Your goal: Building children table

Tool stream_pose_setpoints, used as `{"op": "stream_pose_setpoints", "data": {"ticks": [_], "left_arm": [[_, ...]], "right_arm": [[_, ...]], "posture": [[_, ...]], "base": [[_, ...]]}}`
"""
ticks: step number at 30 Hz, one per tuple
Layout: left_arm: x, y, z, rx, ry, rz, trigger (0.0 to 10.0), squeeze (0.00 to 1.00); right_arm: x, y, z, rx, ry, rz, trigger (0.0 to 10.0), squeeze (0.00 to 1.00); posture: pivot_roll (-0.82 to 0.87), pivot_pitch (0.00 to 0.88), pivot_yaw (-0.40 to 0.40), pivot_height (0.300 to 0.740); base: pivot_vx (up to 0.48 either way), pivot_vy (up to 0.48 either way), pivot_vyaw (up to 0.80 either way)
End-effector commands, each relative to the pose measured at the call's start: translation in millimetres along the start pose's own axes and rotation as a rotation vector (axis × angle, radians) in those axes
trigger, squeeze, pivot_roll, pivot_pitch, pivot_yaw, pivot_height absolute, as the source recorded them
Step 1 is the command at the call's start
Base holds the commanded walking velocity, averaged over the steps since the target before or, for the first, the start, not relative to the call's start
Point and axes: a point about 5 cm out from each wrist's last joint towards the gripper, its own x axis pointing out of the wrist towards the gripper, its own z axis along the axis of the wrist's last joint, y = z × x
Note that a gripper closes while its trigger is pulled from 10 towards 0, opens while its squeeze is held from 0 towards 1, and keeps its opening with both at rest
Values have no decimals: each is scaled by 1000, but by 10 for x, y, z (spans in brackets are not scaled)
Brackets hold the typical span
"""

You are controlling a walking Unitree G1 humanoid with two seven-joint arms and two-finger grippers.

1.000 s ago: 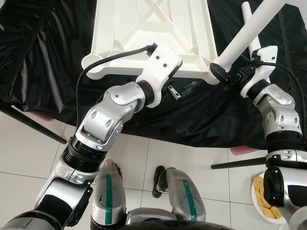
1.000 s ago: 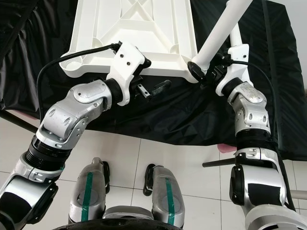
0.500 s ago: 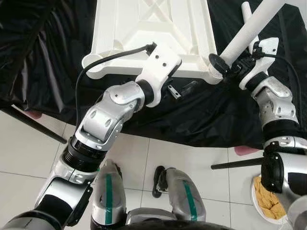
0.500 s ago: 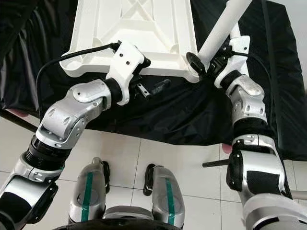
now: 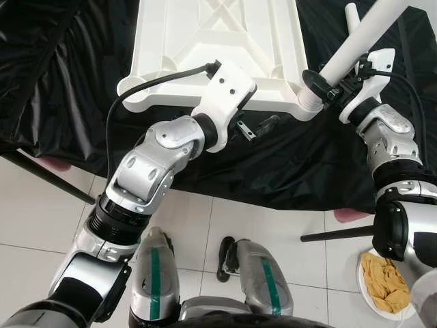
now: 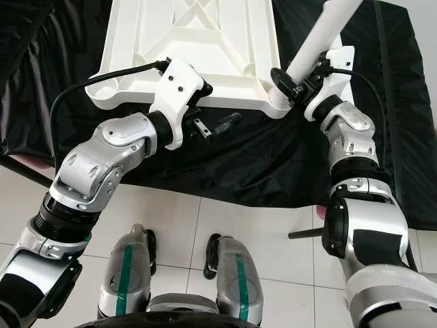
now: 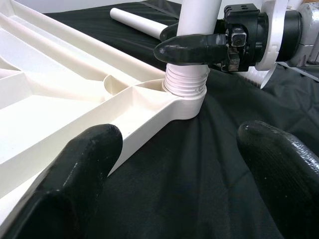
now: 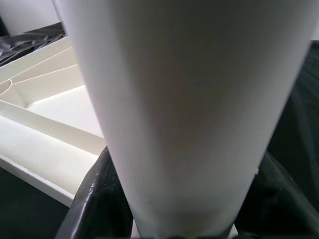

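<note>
A white plastic table top (image 5: 218, 41) lies upside down on a black cloth. My right gripper (image 5: 326, 83) is shut on a white table leg (image 5: 358, 37) just above its threaded end (image 7: 185, 84). That end sits in the socket at the top's near right corner (image 5: 305, 108), and the leg leans up to the right. My left gripper (image 5: 258, 128) is open, low over the cloth beside the top's front edge, with nothing between its fingers (image 7: 75, 169). A second white leg (image 7: 139, 22) lies on the cloth behind the corner.
The black cloth (image 5: 68, 82) drapes over a low stand with dark metal legs (image 5: 48, 181). Below is white tiled floor with my feet (image 5: 252, 273). A round dish with something yellow (image 5: 384, 280) sits on the floor at lower right.
My right gripper has moved a little up the leg, whose lower end was already at the corner socket. The left arm has barely moved.
</note>
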Motion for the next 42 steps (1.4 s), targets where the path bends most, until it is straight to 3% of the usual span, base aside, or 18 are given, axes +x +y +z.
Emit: {"op": "stream_pose_setpoints", "data": {"ticks": [1, 16, 25, 36, 38, 42], "left_arm": [[6, -20, 36, 5, -4, -24, 10000, 0], [6, -45, 30, 2, -4, -25, 10000, 0], [8, -64, 20, -2, -4, -25, 10000, 0], [7, -77, 11, -4, -2, -28, 10000, 0], [8, -76, 12, -4, -3, -28, 10000, 0], [9, -76, 13, -4, -3, -27, 10000, 0]], "right_arm": [[-40, -27, -50, 18, 20, -4, 0, 0], [-34, 13, -108, 75, -34, -130, 0, 0], [-82, 31, -201, 85, -41, -359, 0, 0], [-116, 69, -275, 82, -8, -506, 0, 0], [-121, 98, -310, 70, 15, -625, 0, 0], [-120, 124, -331, 77, 24, -675, 0, 0]], "posture": [[129, 87, -66, 740], [131, 86, -85, 740], [133, 82, -97, 740], [134, 78, -100, 740], [134, 78, -102, 740], [134, 78, -102, 740]], "base": [[0, 0, 0], [0, 0, 0], [0, 0, 0], [0, 0, 0], [0, 0, 0], [0, 0, 0]]}}
